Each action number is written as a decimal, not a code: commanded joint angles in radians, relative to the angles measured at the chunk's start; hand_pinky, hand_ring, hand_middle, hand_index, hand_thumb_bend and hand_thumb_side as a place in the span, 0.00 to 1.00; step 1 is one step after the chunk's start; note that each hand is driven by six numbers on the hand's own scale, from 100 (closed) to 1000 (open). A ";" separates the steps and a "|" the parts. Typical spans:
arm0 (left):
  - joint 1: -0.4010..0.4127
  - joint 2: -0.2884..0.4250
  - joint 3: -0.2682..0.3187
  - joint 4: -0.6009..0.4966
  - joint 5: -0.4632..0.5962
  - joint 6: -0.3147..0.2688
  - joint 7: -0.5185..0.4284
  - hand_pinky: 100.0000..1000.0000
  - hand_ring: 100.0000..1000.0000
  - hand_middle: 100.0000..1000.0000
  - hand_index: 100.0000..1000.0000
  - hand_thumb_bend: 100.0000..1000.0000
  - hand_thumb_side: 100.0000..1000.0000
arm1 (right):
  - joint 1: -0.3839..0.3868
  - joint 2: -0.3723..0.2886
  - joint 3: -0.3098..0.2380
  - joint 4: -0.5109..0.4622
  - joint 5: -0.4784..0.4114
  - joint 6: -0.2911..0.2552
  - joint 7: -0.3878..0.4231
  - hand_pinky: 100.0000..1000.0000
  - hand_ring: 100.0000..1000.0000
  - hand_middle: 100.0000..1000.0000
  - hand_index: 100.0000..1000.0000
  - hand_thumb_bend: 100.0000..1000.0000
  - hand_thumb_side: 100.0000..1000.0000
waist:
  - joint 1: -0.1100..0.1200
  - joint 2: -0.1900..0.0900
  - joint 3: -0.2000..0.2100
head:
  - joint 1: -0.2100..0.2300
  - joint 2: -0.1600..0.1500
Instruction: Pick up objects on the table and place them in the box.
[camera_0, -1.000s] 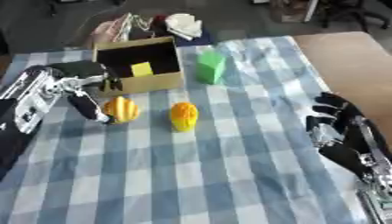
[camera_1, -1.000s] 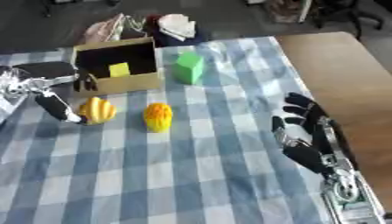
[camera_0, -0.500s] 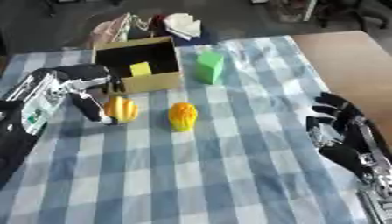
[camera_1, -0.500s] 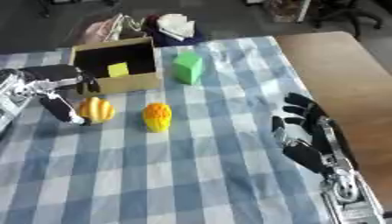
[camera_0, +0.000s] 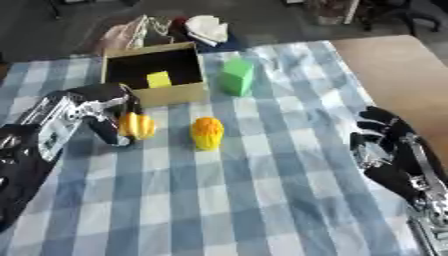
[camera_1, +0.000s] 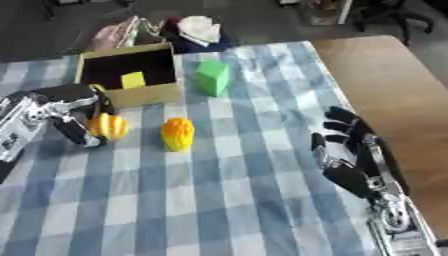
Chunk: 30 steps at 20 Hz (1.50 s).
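**Toy croissant in my left hand, box just behind it**

Orange and striped, the small toy croissant (camera_0: 137, 125) sits on the checked cloth (camera_0: 262, 200) with my left hand (camera_0: 103, 111) curled round it, thumb below and fingers over the top. It looks barely off the cloth, if at all. The cardboard box (camera_0: 158, 96) lies just beyond, open side up, a yellow block (camera_0: 158, 79) inside. I judge the carry is short: up and away from me. My right hand (camera_1: 343, 150) rests open at the lower right, well apart.
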<state>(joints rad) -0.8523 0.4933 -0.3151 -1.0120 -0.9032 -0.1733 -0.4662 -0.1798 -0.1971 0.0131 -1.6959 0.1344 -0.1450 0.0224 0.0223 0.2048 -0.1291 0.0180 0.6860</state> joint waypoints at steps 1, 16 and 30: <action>-0.013 0.032 0.017 -0.028 0.024 0.000 0.034 0.48 0.34 0.33 0.55 0.22 0.02 | -0.010 -0.008 -0.005 -0.012 -0.005 -0.002 0.002 0.71 0.79 0.78 0.86 0.09 0.14 | 0.000 -0.018 0.000 | 0.001 -0.002; -0.111 0.110 0.087 -0.187 0.002 0.104 0.003 0.54 0.40 0.39 0.62 0.35 0.12 | -0.007 -0.016 0.002 -0.008 -0.006 -0.002 0.010 0.71 0.79 0.78 0.86 0.09 0.15 | 0.002 -0.029 0.003 | -0.001 -0.009; -0.193 -0.039 0.206 0.152 -0.252 0.242 0.322 0.58 0.46 0.46 0.70 0.46 0.19 | -0.008 -0.017 0.025 0.000 -0.024 -0.005 0.035 0.71 0.79 0.79 0.86 0.07 0.14 | -0.006 -0.021 -0.046 | 0.025 -0.012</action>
<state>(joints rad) -1.0168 0.4389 -0.1251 -0.8606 -1.1406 0.0527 -0.1729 -0.1767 -0.1976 0.0384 -1.6879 0.1175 -0.1479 0.0534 0.0221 0.2048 -0.1745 0.0416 0.6838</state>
